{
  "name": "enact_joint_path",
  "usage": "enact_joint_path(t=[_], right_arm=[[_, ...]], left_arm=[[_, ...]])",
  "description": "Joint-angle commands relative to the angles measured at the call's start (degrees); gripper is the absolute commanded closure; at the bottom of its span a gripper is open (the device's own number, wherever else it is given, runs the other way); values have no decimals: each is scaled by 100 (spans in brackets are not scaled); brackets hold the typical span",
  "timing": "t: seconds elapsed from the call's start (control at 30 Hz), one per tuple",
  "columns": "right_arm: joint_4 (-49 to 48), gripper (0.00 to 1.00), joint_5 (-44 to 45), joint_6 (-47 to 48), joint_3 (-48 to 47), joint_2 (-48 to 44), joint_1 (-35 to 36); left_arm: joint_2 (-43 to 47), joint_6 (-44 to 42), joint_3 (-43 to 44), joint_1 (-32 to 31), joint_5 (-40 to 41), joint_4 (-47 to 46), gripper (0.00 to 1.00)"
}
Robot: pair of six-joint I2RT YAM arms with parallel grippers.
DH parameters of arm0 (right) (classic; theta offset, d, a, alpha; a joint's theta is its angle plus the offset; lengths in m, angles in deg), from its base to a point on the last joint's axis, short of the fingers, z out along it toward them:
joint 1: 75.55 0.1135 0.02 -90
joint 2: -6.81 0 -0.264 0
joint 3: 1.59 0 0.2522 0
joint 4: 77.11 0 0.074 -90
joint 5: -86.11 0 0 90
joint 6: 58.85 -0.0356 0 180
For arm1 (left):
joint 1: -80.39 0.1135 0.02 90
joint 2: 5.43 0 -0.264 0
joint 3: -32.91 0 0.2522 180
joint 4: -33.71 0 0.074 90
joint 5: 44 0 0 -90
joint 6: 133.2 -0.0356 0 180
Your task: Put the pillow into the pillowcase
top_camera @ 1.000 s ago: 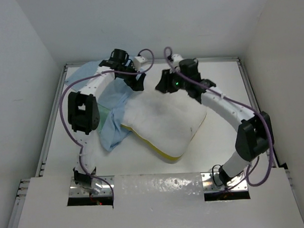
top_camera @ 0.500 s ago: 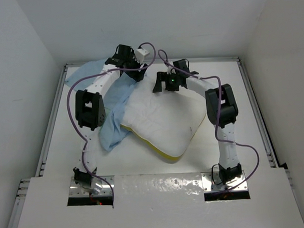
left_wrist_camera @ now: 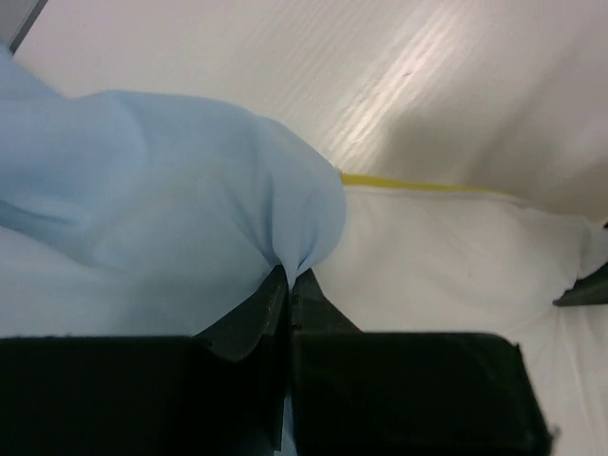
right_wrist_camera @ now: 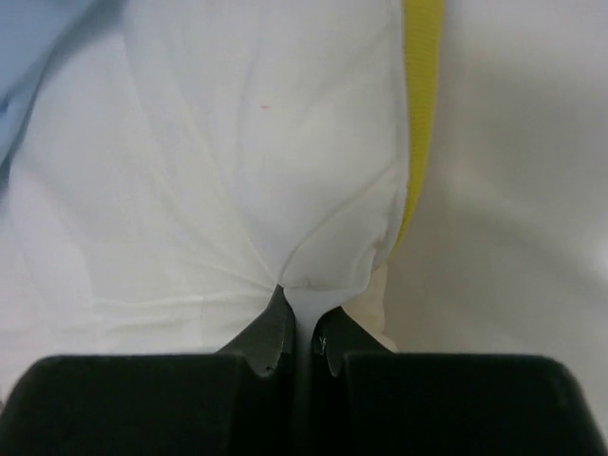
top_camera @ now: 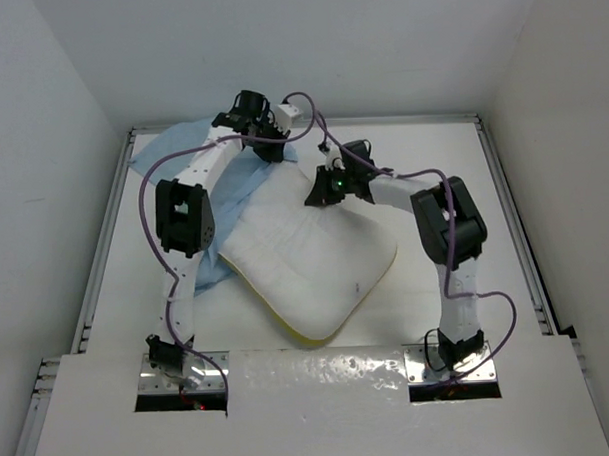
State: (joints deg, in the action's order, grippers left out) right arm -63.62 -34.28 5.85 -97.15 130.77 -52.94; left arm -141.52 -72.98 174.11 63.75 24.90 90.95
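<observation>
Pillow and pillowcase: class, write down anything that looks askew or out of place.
The pillow lies diagonally across the table, partly over the crumpled pillowcase rather than inside it.

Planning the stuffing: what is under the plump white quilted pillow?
Thin light blue fabric pillowcase pokes out beneath the pillow's left side; how far under it reaches is covered.

Left arm (top_camera: 204, 163): white links, boxy black joint housings, purple cable (top_camera: 141, 209) looping alongside. Right arm (top_camera: 455, 298): same white-and-black build, own purple cable, green light (top_camera: 340, 184) at wrist. Gripper fingers (right_wrist_camera: 271, 337): black, tapering to thin tips.
</observation>
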Motion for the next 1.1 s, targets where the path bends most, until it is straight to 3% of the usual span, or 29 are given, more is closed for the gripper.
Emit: enact_joint_path(t=[0.0,0.03,0.13,0.23,0.3,0.4,0.47,0.57,0.67,0.7,0.8,0.83,0.87,0.9,0.93,0.97,1.03,1.07], right_arm=[[-743,100,94,17,1207,-1249,515],[-990,100,443,-53,1428,-1487,621],[-1553,100,1391,33,1921,-2226,1122],[-2326,100,1842,-236,2142,-2648,1351],[-2880,100,2308,-405,2195,-2850,1360],[-3618,100,3002,-641,2230,-3009,1334],[-4085,100,3537,-1054,2291,-3018,1186],[-4288,100,4519,-2703,2989,-3140,555],[-3527,100,6178,-3304,3345,-3430,341],[-2897,100,6429,-3445,3459,-3579,184],[-2365,100,6625,-3666,3740,-3756,-80],[-2276,100,6564,-3579,3750,-3739,-116],[-2197,100,6451,-3083,3707,-3704,-143],[-1953,100,6136,-2721,3506,-3643,-152],[-1759,73,5968,-2326,3356,-3520,-152],[-1548,45,5792,-1660,3224,-3458,-160],[-697,1,5789,-1155,2680,-3335,-152],[-145,1,6034,-848,2330,-3326,-160]], left_arm=[[484,-221,563,38,-1323,460,100],[696,-221,459,30,-1866,346,100],[1461,-369,-69,-102,-2449,-16,100],[1454,-826,185,-260,-2942,888,100],[1480,-1081,-305,-374,-3467,1404,100],[1463,-2588,-597,-559,-4085,2522,100],[1463,-3119,-414,-690,-4279,3189,100],[1620,-2946,-255,-656,-4001,3201,100],[1726,-3033,-456,-630,-3386,3201,100],[1726,-3060,-552,-630,-3235,3193,100],[1683,-3052,-1192,-630,-2742,3070,100],[1674,-2973,-1299,-630,-2680,2922,96],[1665,-2929,-1353,-630,-2636,2877,71],[1656,-2867,-1379,-603,-2679,2841,60],[1674,-2832,-1336,-586,-2749,2771,51],[1682,-2605,-1275,-551,-2881,2701,21],[1726,-2175,-950,-358,-2917,2308,8],[1787,-1529,-696,-79,-2813,2131,0]])
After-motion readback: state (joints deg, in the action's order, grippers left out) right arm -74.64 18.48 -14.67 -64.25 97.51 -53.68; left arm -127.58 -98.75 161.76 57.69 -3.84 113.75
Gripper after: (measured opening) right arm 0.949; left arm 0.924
